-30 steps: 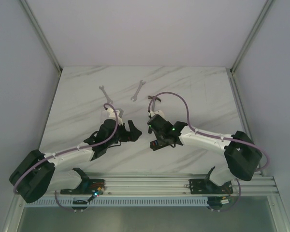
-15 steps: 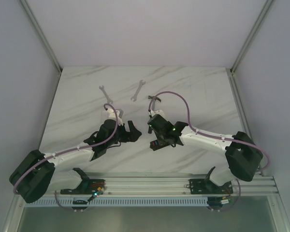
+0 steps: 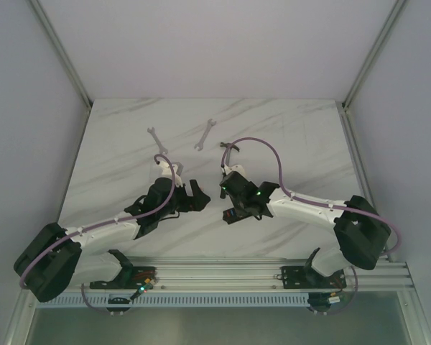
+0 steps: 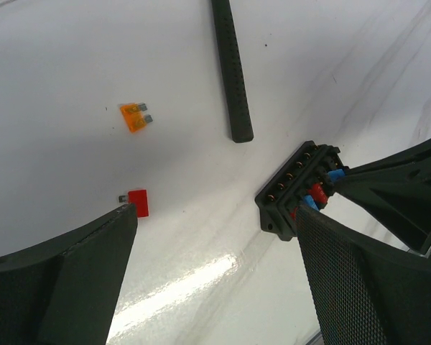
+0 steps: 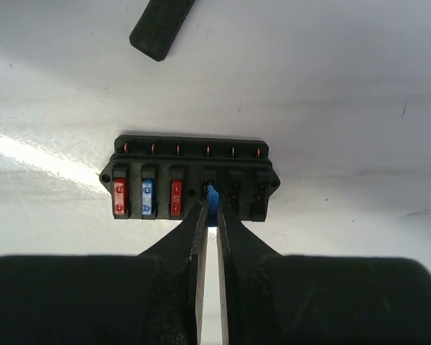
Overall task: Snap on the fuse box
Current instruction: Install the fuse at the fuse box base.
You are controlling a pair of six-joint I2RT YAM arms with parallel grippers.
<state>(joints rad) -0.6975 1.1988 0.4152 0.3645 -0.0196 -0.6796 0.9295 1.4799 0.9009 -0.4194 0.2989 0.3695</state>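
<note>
1. Booth w/ pale walls; white marbled worktop (image 3: 287, 136) carries everything. Both my arms reach in from the near edge twd the middle.
2. Far side of the worktop: two small wrenches (image 3: 156, 138) (image 3: 205, 134), well apart from the job.
3. A black handle (image 4: 230, 72) lies just beyond the fuse box, not touching it.
4. The fuse box (image 5: 190, 176) sits flat on the worktop near centre, directly under my right wrist and face up. It has six slots. The first three, counting from the left in the right wrist view, hold red, blue, red. The last two are empty.
5. My right fingers (image 5: 199, 223) are nearly closed, pinching a blue fuse (image 5: 212, 195) at the mouth of the 4th slot. Can't tell how deep it sits.
6. My left fingers (image 4: 100, 241) are spread wide w/ nothing in them, low over the worktop, the fuse box just beside one of them.
7. Two loose fuses lie on the worktop, an orange fuse (image 4: 135, 117) and a red fuse (image 4: 137, 202). The red one is right by my left fingertip.
8. Step in hand, I reckon: seating fuse no. 4, so approx. halfway.
9. Next move: a straight push along the slot axis w/ blades lined up and no twist, else the box may slide. Then release, and prob. fetch the loose ones.
</note>
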